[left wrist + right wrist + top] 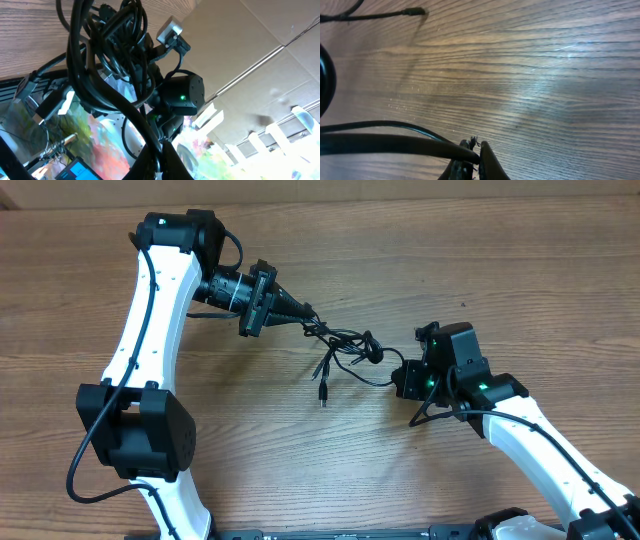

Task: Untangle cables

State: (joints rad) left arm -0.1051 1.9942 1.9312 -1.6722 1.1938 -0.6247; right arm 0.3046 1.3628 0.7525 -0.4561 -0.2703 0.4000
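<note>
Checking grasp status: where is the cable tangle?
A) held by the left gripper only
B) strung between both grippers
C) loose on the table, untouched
B: the cables run from the left gripper to the right gripper, both jaws shut on them.

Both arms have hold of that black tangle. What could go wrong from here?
The left gripper and right gripper are both shut on the cables, with the knot between them. Pulling apart might tighten it rather than loosen it. A thin cord might also slip free.
</note>
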